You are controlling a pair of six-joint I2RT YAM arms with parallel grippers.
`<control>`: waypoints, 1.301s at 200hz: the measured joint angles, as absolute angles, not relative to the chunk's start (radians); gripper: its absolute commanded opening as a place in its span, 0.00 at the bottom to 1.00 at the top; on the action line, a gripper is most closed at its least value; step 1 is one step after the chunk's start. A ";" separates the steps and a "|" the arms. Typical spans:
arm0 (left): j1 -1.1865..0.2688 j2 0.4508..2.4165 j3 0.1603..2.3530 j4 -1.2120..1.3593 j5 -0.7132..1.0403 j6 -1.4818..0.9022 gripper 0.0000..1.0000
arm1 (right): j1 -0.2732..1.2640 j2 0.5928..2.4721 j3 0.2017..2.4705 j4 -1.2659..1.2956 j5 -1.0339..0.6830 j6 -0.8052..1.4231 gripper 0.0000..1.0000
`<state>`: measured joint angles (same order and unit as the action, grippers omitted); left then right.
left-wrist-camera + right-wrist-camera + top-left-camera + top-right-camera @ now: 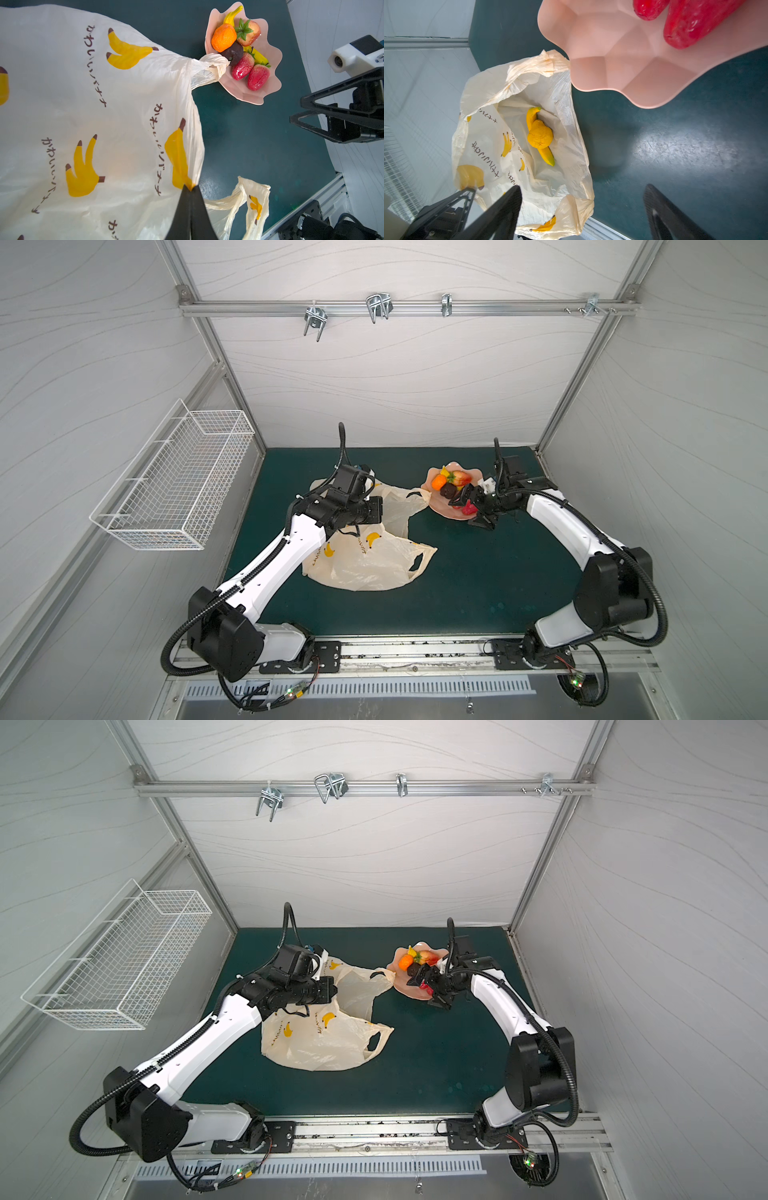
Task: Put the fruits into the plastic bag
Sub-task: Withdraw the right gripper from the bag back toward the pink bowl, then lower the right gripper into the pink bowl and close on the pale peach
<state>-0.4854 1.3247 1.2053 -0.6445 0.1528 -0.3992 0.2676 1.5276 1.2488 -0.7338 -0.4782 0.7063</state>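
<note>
The left gripper (190, 188) has its fingers pressed together, pinching the rim of the plastic bag (104, 104). Inside the open bag lie a banana (548, 155) and a lemon (540, 135). The right gripper (582, 187) has its fingers spread wide and empty, and hovers at the edge of the pink dish (612, 62). The dish holds an orange (223, 37), a dark brown fruit (233, 53) and red strawberries (243, 66).

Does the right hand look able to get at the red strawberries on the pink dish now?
Probably yes: the right hand hangs open close by the pink dish, and the strawberries lie uncovered on its near side, nothing between.
</note>
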 measured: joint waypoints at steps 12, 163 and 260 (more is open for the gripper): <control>-0.485 1.325 1.205 -0.645 0.153 -0.399 0.00 | 0.267 1.528 1.255 -0.744 -0.458 0.698 0.89; -0.485 1.325 1.205 -0.645 0.149 -0.398 0.00 | 0.266 1.670 1.442 -0.841 -0.007 0.523 0.73; -0.485 1.325 1.206 -0.645 0.147 -0.398 0.00 | 0.266 1.793 1.515 -0.847 0.075 0.498 0.70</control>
